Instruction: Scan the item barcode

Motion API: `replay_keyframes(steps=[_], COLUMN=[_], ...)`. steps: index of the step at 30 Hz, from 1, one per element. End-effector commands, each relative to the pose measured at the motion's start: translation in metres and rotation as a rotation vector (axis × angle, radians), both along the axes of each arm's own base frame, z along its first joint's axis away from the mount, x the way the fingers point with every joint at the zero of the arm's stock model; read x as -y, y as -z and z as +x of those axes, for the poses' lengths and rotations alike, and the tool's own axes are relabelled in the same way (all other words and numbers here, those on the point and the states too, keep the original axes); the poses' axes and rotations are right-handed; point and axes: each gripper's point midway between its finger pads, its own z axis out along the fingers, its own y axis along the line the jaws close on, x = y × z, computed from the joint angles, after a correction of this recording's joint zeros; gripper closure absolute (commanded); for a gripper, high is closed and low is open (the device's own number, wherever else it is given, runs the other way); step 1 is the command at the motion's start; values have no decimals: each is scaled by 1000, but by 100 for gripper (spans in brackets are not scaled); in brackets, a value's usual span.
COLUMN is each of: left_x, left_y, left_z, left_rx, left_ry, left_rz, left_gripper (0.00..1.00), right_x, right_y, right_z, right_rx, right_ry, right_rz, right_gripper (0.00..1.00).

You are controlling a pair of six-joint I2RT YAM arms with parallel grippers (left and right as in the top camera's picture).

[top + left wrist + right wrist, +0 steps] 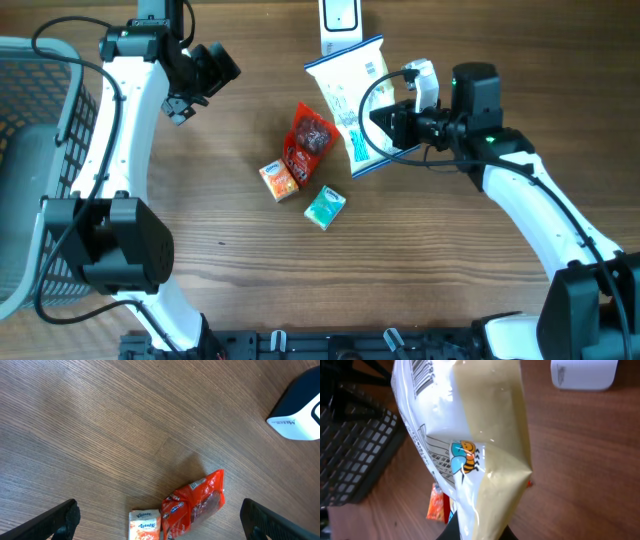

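Cropped by the top edge overhead: scanner. Barcode only partly in frame at the right wrist. Right gripper clamped on white-and-blue snack bag, reaching inward, just beside scanner. Left gripper spread wide, empty, hovering over table.

Overhead: looks straight down on the table from high up, taking in the whole work area and the basket at the left edge. Left wrist: looks down from mid height, catching the red packet and a corner of the scanner, both shared with overhead. Right wrist: sits very close against the pale bag, with scanner and basket at the frame edges.
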Motion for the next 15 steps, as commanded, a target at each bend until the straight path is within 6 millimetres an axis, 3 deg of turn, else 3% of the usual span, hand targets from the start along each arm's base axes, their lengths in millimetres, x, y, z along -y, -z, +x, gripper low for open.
replay_keyframes(steps=[1,3,6,8,12,13,15], left_x=[-2,-2,-2,-2,-2,-2,-2], left_y=[-1,-1,-1,-1,-1,-1,-1], left_z=[-1,-1,-1,-1,-1,-1,-1], left_rx=[5,5,5,5,5,5,5], left_ry=[7,7,7,7,7,7,7], left_rz=[17,17,17,17,17,17,17], left_gripper=[0,0,0,0,0,0,0], right_x=[-10,-19,-15,-17,-19,-18,4], right_y=[-17,-18,-19,-27,-26,-24,-24], right_z=[11,17,32,38,43,44,55], right_rx=[95,153,230,276,273,271,251], right_ry=[36,76,218,246,261,270,430], right_rz=[-42,-96,-216,-212,-189,-192,-211], right_gripper=[96,96,96,96,96,96,96])
